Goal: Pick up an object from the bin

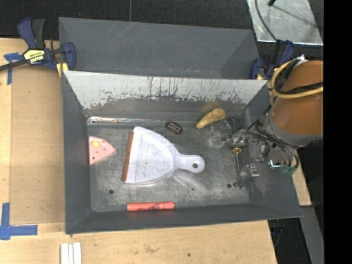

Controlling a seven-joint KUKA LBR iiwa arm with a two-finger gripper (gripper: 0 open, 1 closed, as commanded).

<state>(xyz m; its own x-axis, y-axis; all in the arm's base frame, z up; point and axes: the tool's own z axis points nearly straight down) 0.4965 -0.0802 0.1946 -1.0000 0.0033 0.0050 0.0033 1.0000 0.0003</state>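
My gripper (245,168) hangs low over the right end of the bin floor, close to the right wall, with nothing seen in it. Just up and left of it lies a small clear plastic piece (220,130). A tan, lumpy, banana-like thing (210,117) rests behind that, against the back wall. To the gripper's left lies a white dustpan (154,157) with a brown front edge, its handle pointing toward the gripper.
A small dark oval thing (174,127) lies near the back wall, above the dustpan. A pink wedge with a yellow spot (99,149) sits at the far left. A red marker (150,206) lies along the front wall. The arm's orange cover and cables hang over the right rim.
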